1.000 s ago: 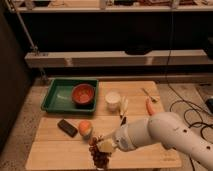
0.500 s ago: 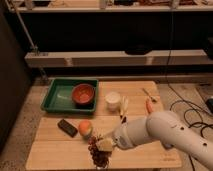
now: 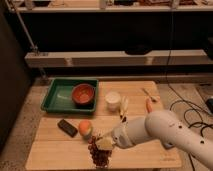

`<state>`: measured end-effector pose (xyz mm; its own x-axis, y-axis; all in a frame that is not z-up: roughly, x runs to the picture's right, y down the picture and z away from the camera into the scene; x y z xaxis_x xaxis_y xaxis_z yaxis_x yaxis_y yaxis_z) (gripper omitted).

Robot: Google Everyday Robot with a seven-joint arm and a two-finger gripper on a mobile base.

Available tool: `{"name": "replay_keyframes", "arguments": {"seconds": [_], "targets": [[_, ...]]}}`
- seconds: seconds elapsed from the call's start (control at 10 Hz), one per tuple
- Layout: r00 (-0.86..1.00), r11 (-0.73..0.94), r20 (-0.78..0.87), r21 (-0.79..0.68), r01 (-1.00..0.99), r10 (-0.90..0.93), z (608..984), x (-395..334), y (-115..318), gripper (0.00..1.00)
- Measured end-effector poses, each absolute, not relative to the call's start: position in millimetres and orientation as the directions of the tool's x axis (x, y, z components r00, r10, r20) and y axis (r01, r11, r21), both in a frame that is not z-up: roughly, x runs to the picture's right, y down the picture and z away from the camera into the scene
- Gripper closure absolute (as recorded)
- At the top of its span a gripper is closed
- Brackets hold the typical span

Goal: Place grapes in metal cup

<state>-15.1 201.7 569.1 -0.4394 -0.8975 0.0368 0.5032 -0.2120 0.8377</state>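
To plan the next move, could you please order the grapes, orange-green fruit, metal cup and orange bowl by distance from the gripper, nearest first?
The gripper is near the table's front edge.
1. grapes, directly below
2. orange-green fruit, just behind
3. metal cup, mid-table
4. orange bowl, in tray

The gripper (image 3: 103, 144) sits right over the grapes (image 3: 100, 157), hiding their top. Right of the grapes, the arm (image 3: 170, 132) is cut off at the frame edge
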Motion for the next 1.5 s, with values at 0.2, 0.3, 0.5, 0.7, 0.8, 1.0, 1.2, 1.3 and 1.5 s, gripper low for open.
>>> {"name": "replay_keyframes", "arguments": {"seconds": [0.2,0.3,0.5,0.7,0.8,1.0,1.2,1.3,1.5], "targets": [[-0.439,-0.213,0.031,0.841,0.497,-0.898,572.0,-15.8,201.4,1.00],[-0.438,-0.214,0.029,0.843,0.494,-0.899,573.3,-15.4,202.1,1.00],[-0.437,-0.214,0.024,0.846,0.489,-0.899,575.9,-14.3,203.3,1.00],[-0.439,-0.215,0.022,0.849,0.482,-0.898,578.9,-13.8,205.1,1.00],[-0.441,-0.216,0.021,0.851,0.479,-0.897,581.0,-13.6,206.3,1.00],[-0.442,-0.215,0.021,0.852,0.477,-0.897,585.7,-12.0,207.8,1.00],[-0.443,-0.216,0.020,0.853,0.475,-0.896,588.4,-9.7,208.9,1.00],[-0.442,-0.215,0.020,0.854,0.475,-0.897,590.1,-8.2,209.7,1.00],[-0.441,-0.214,0.020,0.854,0.474,-0.898,592.9,-6.4,210.9,1.00]]}}
